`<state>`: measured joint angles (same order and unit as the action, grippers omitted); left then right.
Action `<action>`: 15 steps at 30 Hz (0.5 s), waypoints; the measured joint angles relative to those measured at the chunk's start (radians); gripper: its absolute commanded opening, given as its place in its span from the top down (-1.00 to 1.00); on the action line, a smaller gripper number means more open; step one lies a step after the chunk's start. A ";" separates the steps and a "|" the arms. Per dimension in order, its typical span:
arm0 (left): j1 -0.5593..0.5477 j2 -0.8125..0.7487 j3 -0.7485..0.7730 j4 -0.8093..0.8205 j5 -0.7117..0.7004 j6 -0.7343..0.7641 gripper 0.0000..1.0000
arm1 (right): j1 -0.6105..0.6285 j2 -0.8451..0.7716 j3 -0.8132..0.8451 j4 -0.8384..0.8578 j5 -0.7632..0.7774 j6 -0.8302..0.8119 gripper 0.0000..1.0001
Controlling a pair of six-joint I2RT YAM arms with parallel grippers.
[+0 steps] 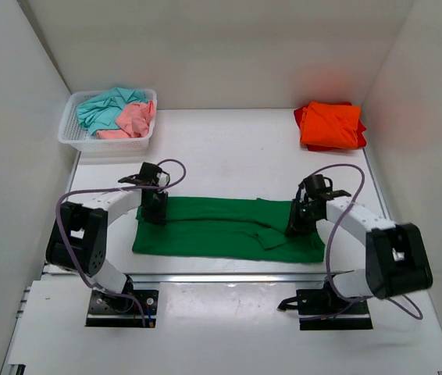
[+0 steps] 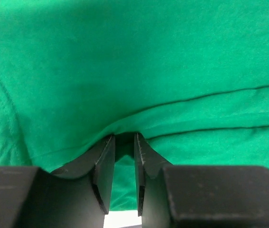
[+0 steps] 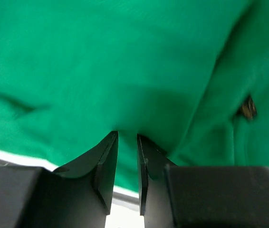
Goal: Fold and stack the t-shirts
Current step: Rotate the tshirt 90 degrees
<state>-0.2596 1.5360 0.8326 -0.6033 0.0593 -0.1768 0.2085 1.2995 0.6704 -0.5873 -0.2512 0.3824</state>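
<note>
Nearest, on the front rail: two black base plates, one under the left arm, one under the right arm, well apart.

Just beyond, across the near half of the white table: a green shirt, lying flat as a long band from left to right, with a loose flap near its right end.

At the band's left end, about midway between its near and far edges: the left gripper, pointing down and touching the cloth. Seen from the left wrist: black fingers nearly together, only a narrow slit between them, with a pucker of green cloth drawn into the tips and pinched there.

At the band's right end, likewise about midway between the edges: the right gripper, tilted down onto the cloth. Seen from the right wrist: the same narrow slit between its fingers, with a fold of green running down to the tips and apparently nipped. View blurred. White table below the hem at lower left.

Farther back, in the far left corner: a white mesh basket, holding a crumpled teal shirt and, touching it on the right, a pink shirt.

In the far right corner, against the wall: an orange shirt, folded into a neat square, well apart from everything else.
</note>
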 measured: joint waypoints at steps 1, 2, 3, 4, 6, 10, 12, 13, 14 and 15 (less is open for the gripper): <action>-0.006 0.018 0.000 0.002 0.000 0.000 0.38 | 0.000 0.044 0.003 0.019 0.001 0.004 0.60; -0.014 0.025 0.009 0.001 0.000 0.000 0.40 | 0.000 0.097 0.021 0.020 -0.003 0.009 0.61; -0.023 0.028 0.011 0.001 -0.001 0.000 0.42 | -0.001 0.145 0.060 0.005 -0.011 0.012 0.61; -0.033 0.032 0.014 -0.001 0.000 0.000 0.47 | 0.001 0.200 0.111 0.003 -0.018 0.010 0.61; -0.057 0.043 0.025 -0.006 0.000 -0.002 0.49 | 0.001 0.333 0.251 -0.016 -0.019 -0.003 0.61; -0.133 0.071 0.056 -0.027 0.024 -0.011 0.58 | 0.008 0.688 0.721 -0.032 -0.026 -0.067 0.59; -0.176 0.085 0.070 -0.047 0.052 -0.016 0.64 | 0.011 0.886 1.033 -0.056 -0.032 -0.113 0.54; -0.199 0.091 0.076 -0.061 0.072 -0.017 0.65 | 0.014 0.984 1.198 -0.085 -0.035 -0.132 0.48; -0.218 0.093 0.079 -0.075 0.095 -0.019 0.62 | 0.014 1.069 1.352 -0.115 -0.037 -0.150 0.47; -0.230 0.092 0.079 -0.087 0.122 -0.021 0.62 | 0.019 1.169 1.542 -0.162 -0.036 -0.172 0.45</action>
<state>-0.4896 1.6283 0.9115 -0.6899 0.1814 -0.1978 0.2272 2.4687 2.2124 -0.7490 -0.2874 0.2104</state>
